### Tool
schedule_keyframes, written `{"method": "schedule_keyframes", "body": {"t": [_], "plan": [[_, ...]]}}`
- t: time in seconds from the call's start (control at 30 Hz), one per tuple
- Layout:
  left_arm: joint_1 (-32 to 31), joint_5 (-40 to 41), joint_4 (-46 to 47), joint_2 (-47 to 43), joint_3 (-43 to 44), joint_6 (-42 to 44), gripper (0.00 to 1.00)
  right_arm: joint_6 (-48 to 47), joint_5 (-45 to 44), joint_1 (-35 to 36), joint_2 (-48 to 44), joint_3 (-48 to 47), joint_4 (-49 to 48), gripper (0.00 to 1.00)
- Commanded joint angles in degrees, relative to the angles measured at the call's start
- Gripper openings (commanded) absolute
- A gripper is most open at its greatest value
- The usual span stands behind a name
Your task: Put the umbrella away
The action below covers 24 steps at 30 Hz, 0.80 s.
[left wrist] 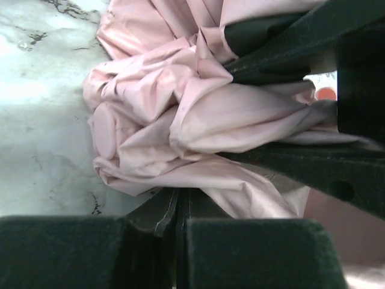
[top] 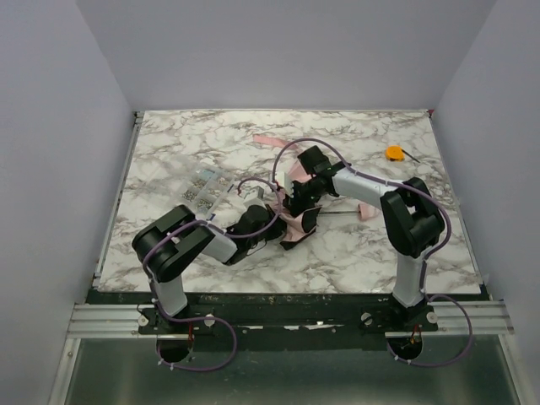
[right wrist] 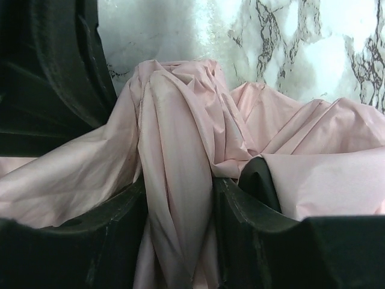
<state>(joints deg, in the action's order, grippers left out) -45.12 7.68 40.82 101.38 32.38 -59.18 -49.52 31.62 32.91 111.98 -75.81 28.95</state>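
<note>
Two grippers meet at the umbrella (top: 297, 221), frame centre, shaft running rightward. Right gripper (right wrist: 178, 211) straddles a canopy fold; left gripper (left wrist: 178, 208), pressed together, sits lower-left at the cloth's edge.

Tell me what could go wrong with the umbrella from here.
1. The right gripper is part open around a thick fold of the umbrella canopy; pulling may slip or tear it.
2. The left gripper, shut beside it, sits very close, so the fingers may collide or bunch the fabric.
</note>
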Motion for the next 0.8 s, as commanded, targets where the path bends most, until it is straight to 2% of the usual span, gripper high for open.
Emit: {"method": "schedule_keyframes", "body": {"t": [0.0, 0.07, 0.13, 0.23, 0.3, 0.4, 0.5, 0.57, 0.67, 0.77], "plan": [[1.0, 0.9, 11.3, 0.2, -5.1, 4.2, 0.06, 6.3, 1.8, 2.3, 1.3, 1.6, 10.4, 0.49], [0.7, -1.6, 13.6, -4.6, -8.5, 6.6, 0.14, 7.0, 0.8, 2.3, 1.6, -0.3, 10.3, 0.50], [0.6, -3.2, 13.0, -10.7, -12.2, 8.2, 0.29, 7.5, -0.9, 2.2, 2.0, -1.3, 9.6, 0.50], [0.7, -5.1, 8.0, -21.0, -16.3, 10.8, 0.46, 7.6, -2.7, 1.9, 3.1, -1.7, 8.6, 0.47], [0.6, -6.2, 2.5, -27.2, -17.5, 12.2, 0.52, 7.7, -3.4, 1.8, 3.6, -1.6, 7.9, 0.46], [0.3, -7.7, -7.3, -34.4, -17.6, 12.8, 0.53, 8.1, -3.2, 1.8, 3.7, -1.4, 7.5, 0.45], [-0.4, -12.2, -14.6, -37.0, -17.5, 12.7, 0.51, 8.4, -3.2, 1.8, 3.3, -1.4, 7.4, 0.45], [-2.1, -14.2, -17.2, -37.2, -17.5, 12.6, 0.46, 8.3, -3.1, 1.8, 3.2, -1.2, 7.4, 0.45], [-5.9, -15.4, -20.1, -35.0, -16.0, 12.5, 0.45, 8.4, -3.0, 1.8, 3.3, -0.8, 7.1, 0.45], [-9.2, -15.7, -19.1, -31.5, -14.5, 12.0, 0.45, 8.6, -3.1, 1.8, 3.5, -0.6, 7.0, 0.45]]}}
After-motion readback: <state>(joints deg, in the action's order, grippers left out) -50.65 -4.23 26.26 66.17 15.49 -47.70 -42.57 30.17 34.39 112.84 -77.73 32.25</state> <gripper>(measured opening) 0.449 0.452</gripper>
